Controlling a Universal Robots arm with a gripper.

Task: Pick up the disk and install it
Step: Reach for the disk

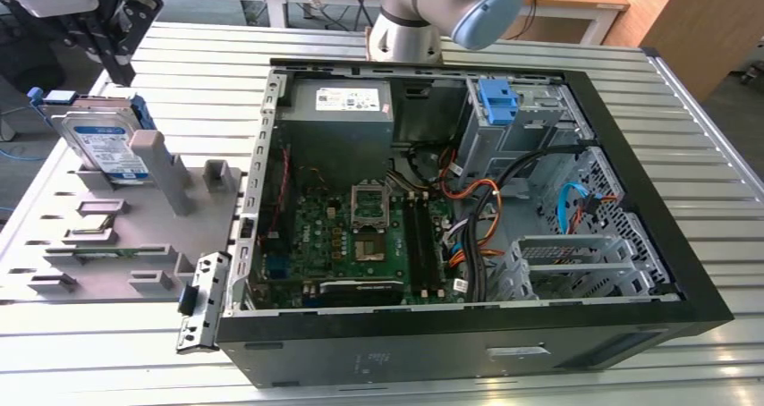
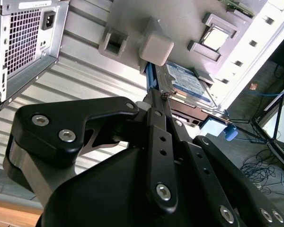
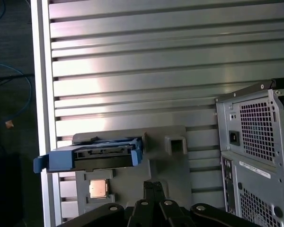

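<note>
The disk [image 1: 102, 142] is a silver drive with a white-and-blue label in a blue bracket. It stands on edge in a grey fixture [image 1: 120, 254] at the exterior view's left, beside the open computer case [image 1: 478, 343]. My gripper [image 1: 114, 64] hangs just above and behind the disk, apart from it. In both wrist views the black fingers lie together, shut on nothing, with the gripper [image 3: 154, 185] short of the disk [image 3: 102, 156], which shows edge-on. In the second wrist view the gripper [image 2: 154, 97] points at the disk [image 2: 189, 82].
Inside the case are a grey power supply [image 1: 340, 102], a motherboard [image 1: 358, 236], cables and a blue bracket [image 1: 496, 97] at the drive bay. A processor chip [image 3: 98, 189] lies on the fixture. The slatted metal table [image 3: 132, 71] ends close beyond the fixture.
</note>
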